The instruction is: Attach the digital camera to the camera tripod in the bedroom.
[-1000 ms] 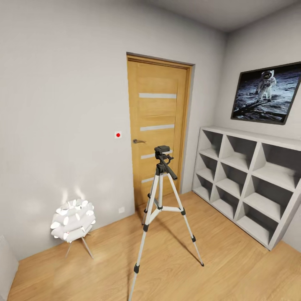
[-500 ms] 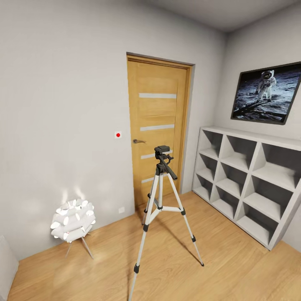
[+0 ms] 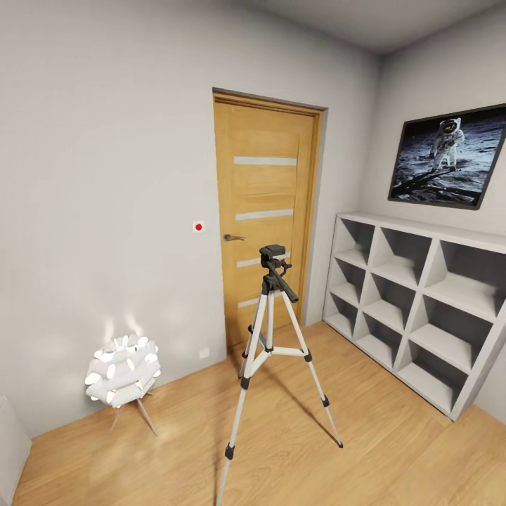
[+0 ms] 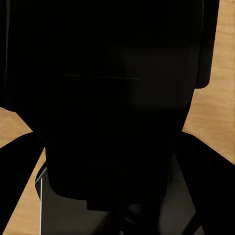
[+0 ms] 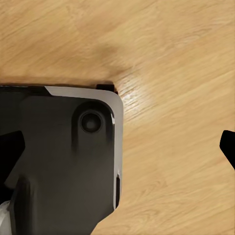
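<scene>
Head view: camera tripod (image 3: 270, 337) before door (image 3: 263, 211).

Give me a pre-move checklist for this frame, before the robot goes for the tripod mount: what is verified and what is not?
1. Camera tripod standing upright on the wood floor, legs spread: ok.
2. Tripod head bare, ready to take a camera: ok.
3. Path over the floor to the tripod free: ok; the lamp stands off to the side.
4. Digital camera located: cannot tell.
5. Left pincer state: cannot tell; a dark shape blocks the left wrist view.
6. Right pincer state: cannot tell; the right wrist view looks down at floor and the robot's dark base.
</scene>
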### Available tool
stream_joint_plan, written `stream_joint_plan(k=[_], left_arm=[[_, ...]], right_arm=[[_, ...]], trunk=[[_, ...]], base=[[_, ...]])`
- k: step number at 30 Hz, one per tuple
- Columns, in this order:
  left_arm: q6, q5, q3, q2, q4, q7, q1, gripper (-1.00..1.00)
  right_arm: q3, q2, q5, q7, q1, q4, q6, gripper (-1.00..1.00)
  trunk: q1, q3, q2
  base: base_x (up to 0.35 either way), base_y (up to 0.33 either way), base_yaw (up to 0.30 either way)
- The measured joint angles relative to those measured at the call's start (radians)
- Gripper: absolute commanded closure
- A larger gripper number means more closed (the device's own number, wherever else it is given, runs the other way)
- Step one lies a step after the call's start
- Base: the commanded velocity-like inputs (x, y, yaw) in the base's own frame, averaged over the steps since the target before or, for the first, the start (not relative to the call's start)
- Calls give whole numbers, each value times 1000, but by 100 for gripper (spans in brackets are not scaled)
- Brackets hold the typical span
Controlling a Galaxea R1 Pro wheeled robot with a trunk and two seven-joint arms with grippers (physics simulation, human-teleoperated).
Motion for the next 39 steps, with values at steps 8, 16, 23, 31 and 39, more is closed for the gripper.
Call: stream_joint_plan(k=[8, 16, 23, 31, 39], left_arm=[[-1, 0, 0, 0, 0, 0, 0, 100], [-2, 0, 0, 0, 0, 0, 0, 100], [-2, 0, 0, -2, 0, 0, 0, 100], [-3, 0, 0, -2, 0, 1, 0, 100], [-3, 0, 0, -2, 0, 1, 0, 100]], right_arm=[[0, -1, 0, 0, 0, 0, 0, -100], [0, -1, 0, 0, 0, 0, 0, -100], [0, 1, 0, 0, 0, 0, -1, -100], [0, 1, -5, 0, 0, 0, -2, -100], [0, 1, -6, 0, 0, 0, -2, -100]], trunk=[[0, 0, 0], [0, 0, 0], [0, 0, 0], [0, 0, 0], [0, 0, 0]], base=[[158, 89, 0], [212, 263, 0], [150, 323, -1], [24, 338, -197], [1, 340, -243]])
